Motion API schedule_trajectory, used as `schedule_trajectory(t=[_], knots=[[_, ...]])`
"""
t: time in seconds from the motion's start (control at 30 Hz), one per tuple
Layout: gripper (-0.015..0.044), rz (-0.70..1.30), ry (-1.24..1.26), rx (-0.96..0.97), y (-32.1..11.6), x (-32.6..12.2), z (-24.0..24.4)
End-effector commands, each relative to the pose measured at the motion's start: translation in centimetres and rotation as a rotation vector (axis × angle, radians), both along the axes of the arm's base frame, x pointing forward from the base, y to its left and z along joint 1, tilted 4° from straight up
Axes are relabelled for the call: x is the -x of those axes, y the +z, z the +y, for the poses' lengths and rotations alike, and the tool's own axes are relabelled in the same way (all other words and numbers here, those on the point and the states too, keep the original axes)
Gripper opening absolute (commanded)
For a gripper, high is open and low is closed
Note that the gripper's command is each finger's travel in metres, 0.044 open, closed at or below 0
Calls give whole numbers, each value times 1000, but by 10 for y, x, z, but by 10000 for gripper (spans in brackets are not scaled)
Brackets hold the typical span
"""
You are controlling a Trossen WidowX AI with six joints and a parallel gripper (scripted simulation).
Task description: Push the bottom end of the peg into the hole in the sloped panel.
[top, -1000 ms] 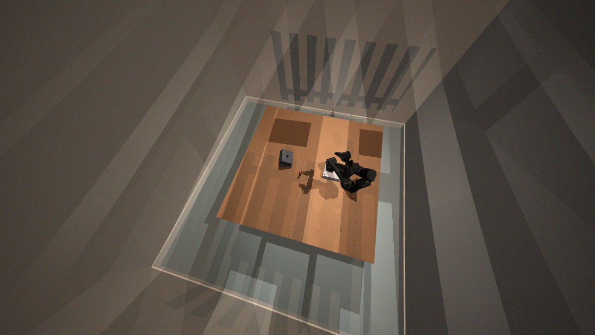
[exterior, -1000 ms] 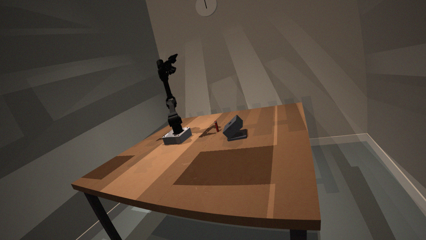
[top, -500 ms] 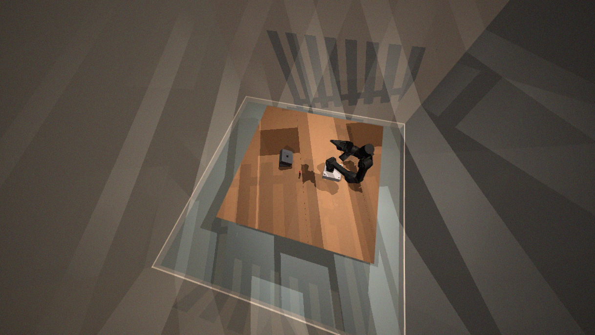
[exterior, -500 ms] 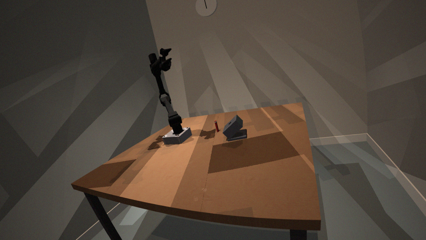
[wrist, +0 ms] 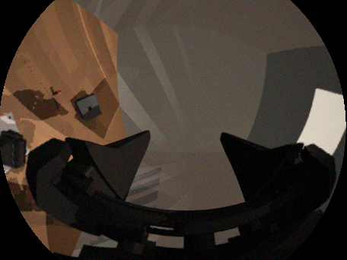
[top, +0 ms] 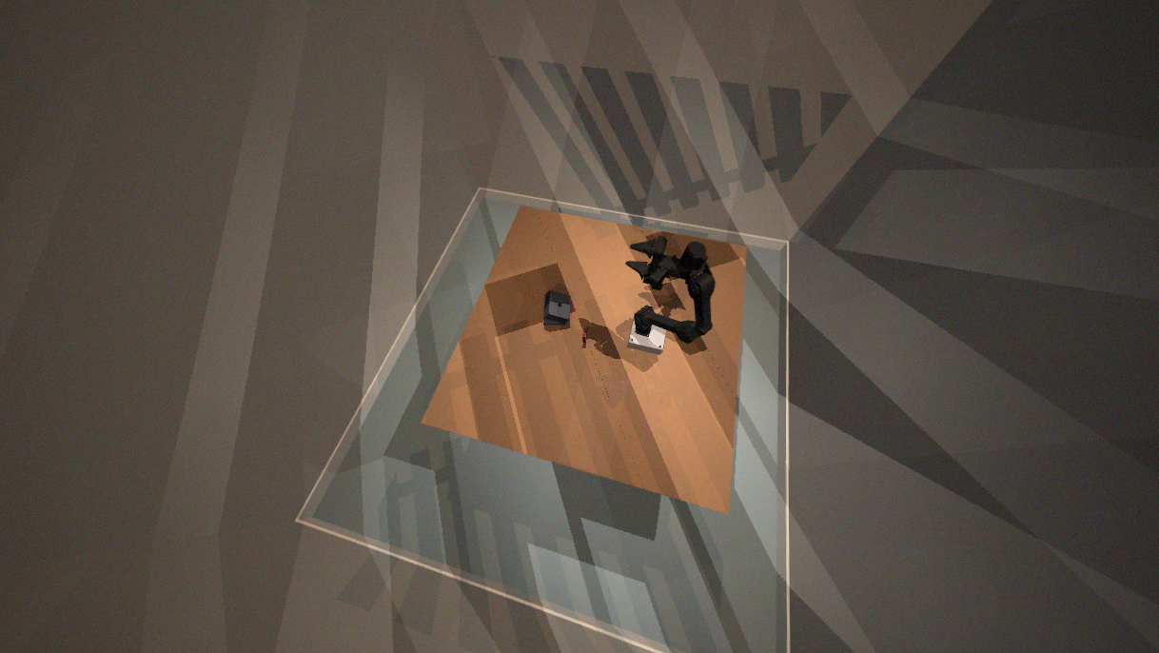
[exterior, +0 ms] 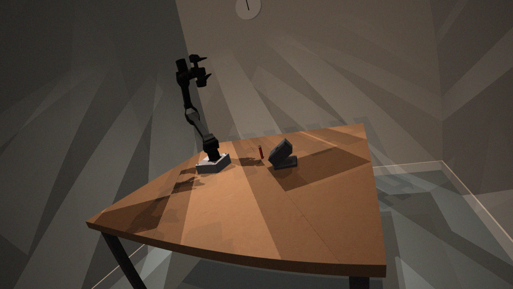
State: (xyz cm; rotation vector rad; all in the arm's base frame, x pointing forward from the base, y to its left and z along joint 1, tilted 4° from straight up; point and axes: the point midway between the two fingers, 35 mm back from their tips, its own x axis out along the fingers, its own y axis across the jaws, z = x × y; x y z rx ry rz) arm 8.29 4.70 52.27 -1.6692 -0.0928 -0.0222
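A small red peg [top: 583, 338] [exterior: 260, 152] [wrist: 57, 92] stands upright on the table, between the robot's base and the sloped panel. The grey sloped panel [top: 557, 307] [exterior: 281, 152] [wrist: 87, 104] rests on a dark foot; its face tilts up toward the robot's side. One small dark hole [top: 559, 304] [wrist: 90, 109] shows in its face; its shape is too small to tell. My gripper [top: 630, 255] [exterior: 209, 65] [wrist: 186, 134] is open and empty. It is raised high above the table, far from both peg and panel, and its fingers point out level over the table.
The wooden table [top: 648, 438] [exterior: 229, 222] carries the arm's white base [top: 646, 337] [exterior: 213, 164] [wrist: 7, 122]. Dark shadows of the arm and bands of light cross the table top. A wall clock [exterior: 247, 7] hangs behind.
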Motion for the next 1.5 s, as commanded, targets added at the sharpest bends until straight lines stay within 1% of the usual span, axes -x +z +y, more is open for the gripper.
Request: schedule_trajectory(t=[0.0, 0.3, 0.67, 1.03, 1.47], knots=[[440, 72, 20, -130, -10, -23, -14], [440, 244, 50, -397, -39, -71, -33], [440, 462, 51, -653, -83, -124, -35], [440, 699, -25, -887, -139, -169, -24], [440, 957, -196, -1075, -213, -205, 1]])
